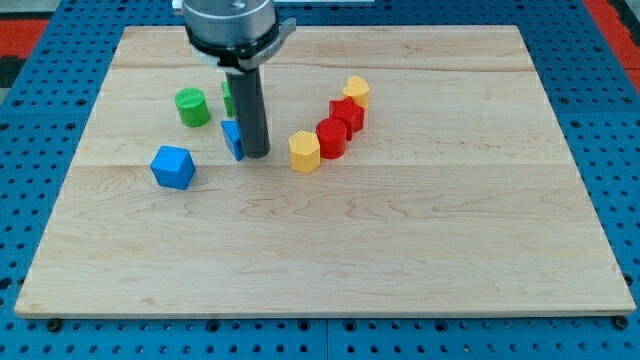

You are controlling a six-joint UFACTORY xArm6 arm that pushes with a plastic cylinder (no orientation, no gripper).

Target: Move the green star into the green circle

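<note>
Mostly hidden green star (228,97), behind rod (250,110)

I am showing a straight, dark grey rod with a smooth, faintly glossy side, round in section, ending in my tip (256,154). Above it my tool is widening into a broad, round grey metal collar with a lighter flange underneath.

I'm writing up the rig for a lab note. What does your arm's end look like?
My arm ends in a round grey metallic housing with a dark lower rim at the view's top. From it a straight, dark grey cylindrical rod runs down to my tip. No cables or markings show.
</note>
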